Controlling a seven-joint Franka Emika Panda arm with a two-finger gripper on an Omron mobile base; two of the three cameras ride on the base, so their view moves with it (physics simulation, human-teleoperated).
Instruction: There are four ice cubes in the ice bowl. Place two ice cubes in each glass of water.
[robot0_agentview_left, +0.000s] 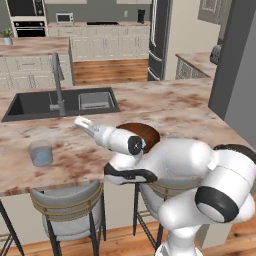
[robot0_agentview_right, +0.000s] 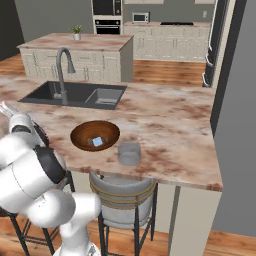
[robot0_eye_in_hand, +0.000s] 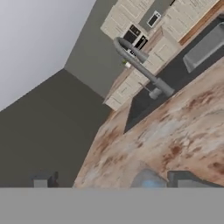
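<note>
A: Where does everything lie from the gripper (robot0_eye_in_hand: 113, 179)?

B: The counter (robot0_agentview_right: 170, 120) spreads beneath it. The sink (robot0_agentview_left: 35, 102) and tap (robot0_eye_in_hand: 140, 65) are just beyond it. The bowl (robot0_agentview_right: 75, 135) sits well off to its right, partly behind the forearm.

A: And the glasses?

B: One glass (robot0_agentview_left: 40, 152) is close below the gripper, its rim showing between the fingertips in the hand view. The other glass (robot0_agentview_right: 129, 153) stands farther right, just past the bowl and near the counter's front edge.

A: Is the hand carrying anything?

B: No, the fingers are spread wide with nothing between them.

A: So what next?

B: I'd judge a swing right to the bowl, where I see an ice cube (robot0_agentview_right: 97, 142) near its middle. It has no long side, so any approach angle works. The path is bare counter, though the bowl's rim needs clearing.
</note>
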